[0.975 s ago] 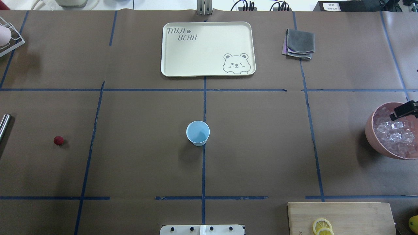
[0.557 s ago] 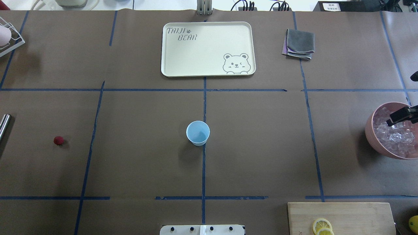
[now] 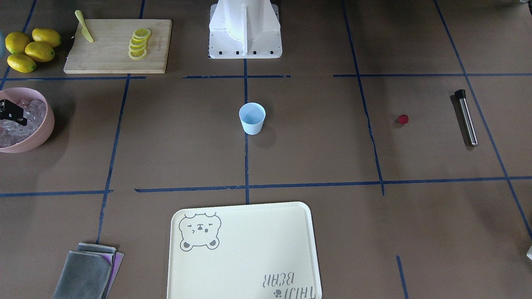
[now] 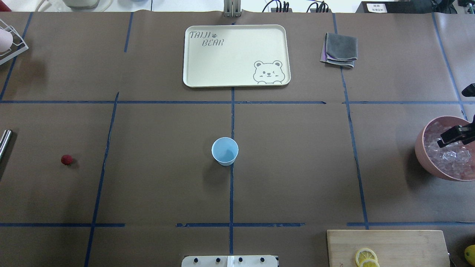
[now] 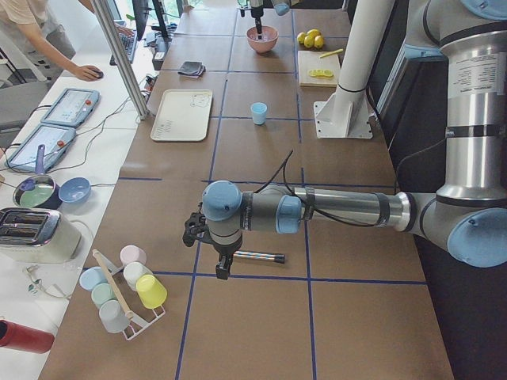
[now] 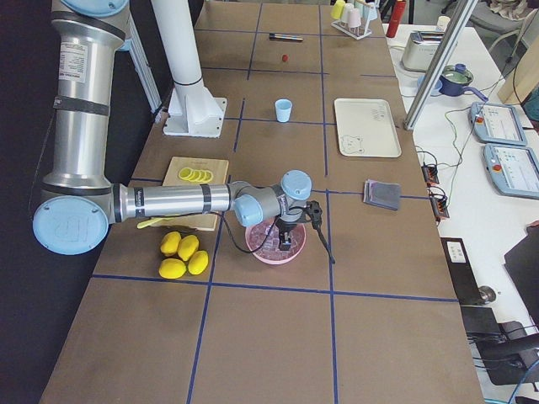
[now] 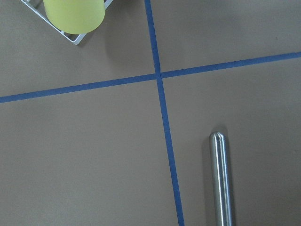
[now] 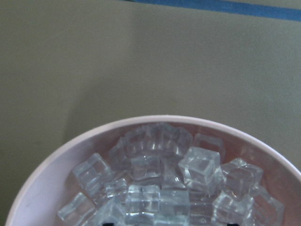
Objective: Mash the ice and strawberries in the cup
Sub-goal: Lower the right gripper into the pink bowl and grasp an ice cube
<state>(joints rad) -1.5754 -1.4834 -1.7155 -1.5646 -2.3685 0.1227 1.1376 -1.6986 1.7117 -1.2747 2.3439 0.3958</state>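
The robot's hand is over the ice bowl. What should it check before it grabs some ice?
1. Right gripper over the bowl: ok.
2. Gripper open: ok, its tips stand apart in the wrist view.
3. Ice in the bowl: ok, lots of cubes.
4. One cube between the tips: cannot tell.
5. Cup upright and empty: ok.
6. Strawberry in the cup: not ok, it lies on the table.

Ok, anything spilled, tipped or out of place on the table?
Nothing stands out. The small pale-blue plastic cup stands upright, the clear ice cubes all sit inside the round pink bowl, and the small dark-red berry lies alone, well apart from both.
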